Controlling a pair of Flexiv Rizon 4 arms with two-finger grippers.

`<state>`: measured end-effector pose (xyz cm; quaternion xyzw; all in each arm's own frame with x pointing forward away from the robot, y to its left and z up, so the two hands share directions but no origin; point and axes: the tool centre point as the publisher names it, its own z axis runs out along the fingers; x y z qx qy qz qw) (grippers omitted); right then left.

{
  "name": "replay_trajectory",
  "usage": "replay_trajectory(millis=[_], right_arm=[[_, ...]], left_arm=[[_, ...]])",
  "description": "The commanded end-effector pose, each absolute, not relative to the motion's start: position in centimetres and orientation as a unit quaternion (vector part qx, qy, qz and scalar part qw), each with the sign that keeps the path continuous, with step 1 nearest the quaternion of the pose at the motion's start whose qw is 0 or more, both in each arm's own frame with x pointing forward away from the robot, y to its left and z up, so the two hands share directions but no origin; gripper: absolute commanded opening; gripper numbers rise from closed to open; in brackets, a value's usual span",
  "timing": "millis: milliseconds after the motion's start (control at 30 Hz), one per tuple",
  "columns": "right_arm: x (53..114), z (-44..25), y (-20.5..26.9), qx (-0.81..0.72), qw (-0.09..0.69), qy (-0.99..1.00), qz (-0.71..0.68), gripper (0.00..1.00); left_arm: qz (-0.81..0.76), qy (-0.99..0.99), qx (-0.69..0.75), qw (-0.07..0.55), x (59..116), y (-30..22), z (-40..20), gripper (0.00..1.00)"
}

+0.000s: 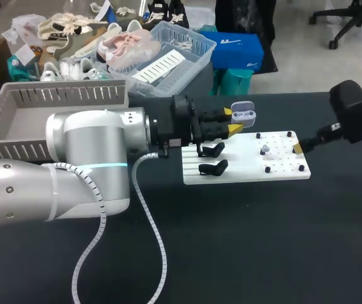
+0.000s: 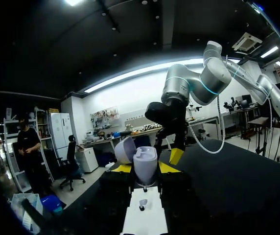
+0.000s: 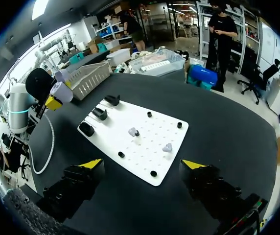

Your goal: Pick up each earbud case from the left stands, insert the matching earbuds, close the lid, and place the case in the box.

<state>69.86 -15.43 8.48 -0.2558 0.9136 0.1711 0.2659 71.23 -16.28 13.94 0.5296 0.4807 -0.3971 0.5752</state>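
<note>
The light is bright and even, and it falls from above: in the left wrist view a long ceiling strip light (image 2: pixel 145 71) glows white, while the ceiling around it is dark. The black table (image 1: pixel 263 240) takes the light with almost no glare, so the white board (image 1: pixel 244 161) looks very bright against it (nearly washed out in the head view). The silver left arm (image 1: pixel 86 149) carries soft highlights. The pale earbud case (image 2: pixel 145 164) is lit evenly. Shadows on the board are weak and short.

The left arm (image 1: pixel 86 158) was silver-grey, cyan-ringed, with a white spiral-wrapped cable (image 1: pixel 147 209). The left gripper (image 1: pixel 233 120) was black, yellow-tipped.
</note>
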Motion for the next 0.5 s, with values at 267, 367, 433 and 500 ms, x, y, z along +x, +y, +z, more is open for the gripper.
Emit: replay_trajectory(millis=[267,367,433,500], right_arm=[[70.8,7.2,-14.5,-0.238,0.262,0.933,0.060,1.00],[70.8,6.4,-14.5,-0.239,0.254,0.936,0.044,1.00],[70.9,6.0,-14.6,-0.239,0.255,0.936,0.046,1.00],[71.1,5.6,-14.7,-0.238,0.255,0.936,0.045,1.00]], left_arm=[[-0.396,0.480,0.528,0.577,71.2,-16.3,13.9,0.00],[-0.396,0.480,0.528,0.577,71.2,-16.3,13.9,0.00],[-0.396,0.480,0.528,0.577,71.2,-16.3,13.9,0.00],[-0.396,0.480,0.528,0.577,71.2,-16.3,13.9,0.00]])
